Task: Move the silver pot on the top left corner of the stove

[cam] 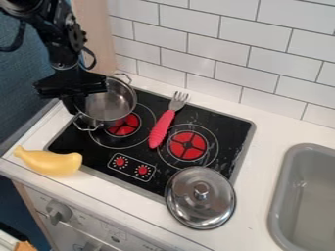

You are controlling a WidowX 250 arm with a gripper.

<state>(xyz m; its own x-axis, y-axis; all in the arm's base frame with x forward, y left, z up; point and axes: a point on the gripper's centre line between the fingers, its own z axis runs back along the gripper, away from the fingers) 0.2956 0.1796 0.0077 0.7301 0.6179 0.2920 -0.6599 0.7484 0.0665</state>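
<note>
Silver pot [112,106], shiny, two-handled.

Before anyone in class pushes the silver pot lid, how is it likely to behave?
The lid would probably stay stiff, and its smooth, shiny surface may prove slippery. It might rock or tip slightly when pushed, since it lies partly on the stove and partly on the counter.
</note>
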